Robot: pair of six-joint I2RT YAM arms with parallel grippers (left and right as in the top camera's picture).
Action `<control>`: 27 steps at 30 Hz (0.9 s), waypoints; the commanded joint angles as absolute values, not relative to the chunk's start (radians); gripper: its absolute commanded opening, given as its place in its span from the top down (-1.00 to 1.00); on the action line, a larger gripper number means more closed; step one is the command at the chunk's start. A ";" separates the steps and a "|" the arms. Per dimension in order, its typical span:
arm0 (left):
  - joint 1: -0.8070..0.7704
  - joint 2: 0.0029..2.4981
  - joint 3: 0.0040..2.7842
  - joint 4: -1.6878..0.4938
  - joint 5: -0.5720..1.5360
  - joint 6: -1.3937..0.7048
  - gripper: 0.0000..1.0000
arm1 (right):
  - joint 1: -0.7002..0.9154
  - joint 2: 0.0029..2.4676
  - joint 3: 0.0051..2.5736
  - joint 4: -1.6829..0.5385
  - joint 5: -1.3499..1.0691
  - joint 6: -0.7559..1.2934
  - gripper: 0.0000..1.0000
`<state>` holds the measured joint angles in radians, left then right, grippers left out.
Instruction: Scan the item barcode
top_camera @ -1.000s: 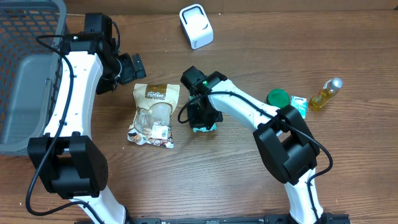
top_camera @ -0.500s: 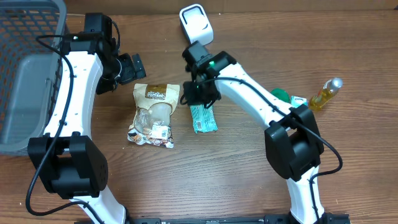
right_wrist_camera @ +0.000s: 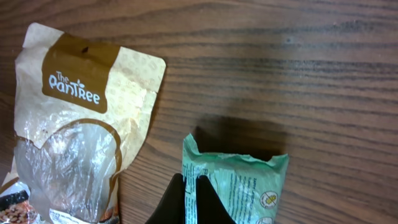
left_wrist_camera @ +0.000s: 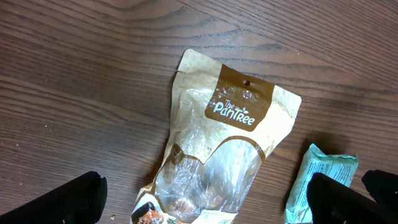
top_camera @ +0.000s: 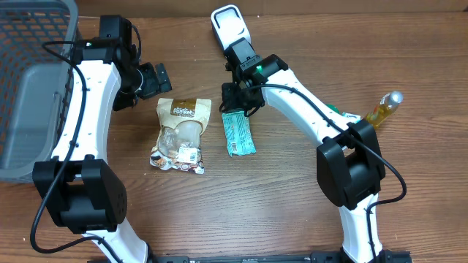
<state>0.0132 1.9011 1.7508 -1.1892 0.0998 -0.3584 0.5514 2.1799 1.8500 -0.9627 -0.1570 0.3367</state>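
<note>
A grey basket (top_camera: 29,88) is cut off by the bench's left edge. Beside it, the left gripper (top_camera: 150,84) is held wide open and empty, near the far end of a tan snack pouch (top_camera: 181,135). Just right of the pouch, mid-bench, the green packet (top_camera: 239,135) is laid flat; its barcode can be made out. The right gripper (top_camera: 235,104) is closed at the packet's far end; whether the packet is pinched cannot be told. This gripper has been moved toward the white scanner (top_camera: 230,29) at the far edge, uncovering the packet. A green lid (top_camera: 330,109) is mostly hidden by the right arm. Bare wood is seen along the near edge.
</note>
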 commanded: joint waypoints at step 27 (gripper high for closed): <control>0.012 1.904 1.740 -1.189 0.094 -0.344 -1.00 | 0.601 2.219 1.851 -0.916 -0.151 0.371 0.92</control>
